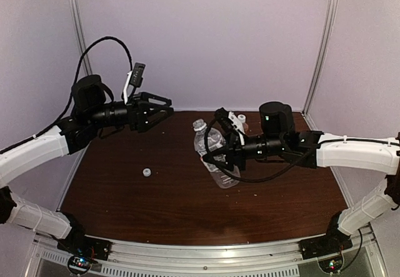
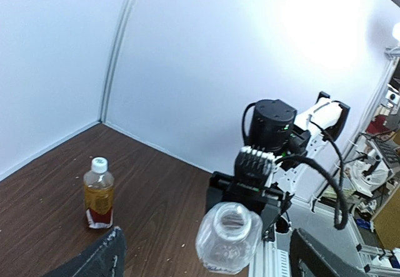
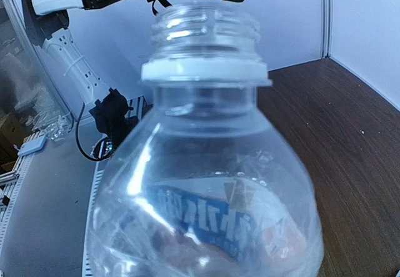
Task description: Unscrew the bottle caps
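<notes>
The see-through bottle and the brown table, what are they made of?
Clear bottle: looks like thin, glossy plastic; you can see right through it, and light streaks shine on its sides.
Table: seems dark wood or a wood-look sheet, fairly matte; fine grain lines show, but real wood cannot be told.

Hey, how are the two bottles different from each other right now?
The clear bottle has its cap off, with the neck threads bare; the amber bottle has its white cap on. The clear bottle is clamped in the right gripper; the amber bottle stands upright and free on the table. The clear bottle looks empty; the amber bottle holds amber liquid. Both are small labelled plastic bottles.
</notes>
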`<move>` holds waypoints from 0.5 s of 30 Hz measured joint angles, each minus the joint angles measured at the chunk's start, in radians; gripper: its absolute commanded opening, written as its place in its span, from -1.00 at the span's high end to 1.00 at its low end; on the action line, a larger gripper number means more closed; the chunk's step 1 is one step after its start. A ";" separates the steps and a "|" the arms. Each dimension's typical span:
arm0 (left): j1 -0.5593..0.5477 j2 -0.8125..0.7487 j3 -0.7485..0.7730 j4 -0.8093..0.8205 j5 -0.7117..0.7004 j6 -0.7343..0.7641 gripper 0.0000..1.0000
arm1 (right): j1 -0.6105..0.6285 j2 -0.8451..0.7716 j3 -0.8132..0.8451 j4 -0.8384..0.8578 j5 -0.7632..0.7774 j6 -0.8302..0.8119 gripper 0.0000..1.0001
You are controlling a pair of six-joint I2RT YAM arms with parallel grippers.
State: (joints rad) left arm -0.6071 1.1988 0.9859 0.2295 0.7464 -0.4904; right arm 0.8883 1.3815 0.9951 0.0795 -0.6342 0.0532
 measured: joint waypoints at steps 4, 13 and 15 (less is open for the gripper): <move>-0.078 0.061 0.103 -0.057 0.024 0.038 -0.81 | 0.006 0.002 0.002 0.002 -0.026 -0.002 0.04; -0.187 0.164 0.217 -0.214 -0.018 0.134 -0.56 | 0.022 0.019 0.014 0.010 -0.054 -0.001 0.04; -0.192 0.177 0.222 -0.245 -0.035 0.150 -0.50 | 0.026 0.020 0.015 0.014 -0.058 0.000 0.04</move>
State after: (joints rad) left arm -0.7990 1.3758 1.2083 -0.0158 0.7113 -0.3401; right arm 0.9142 1.4014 1.0100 0.0940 -0.6926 0.0528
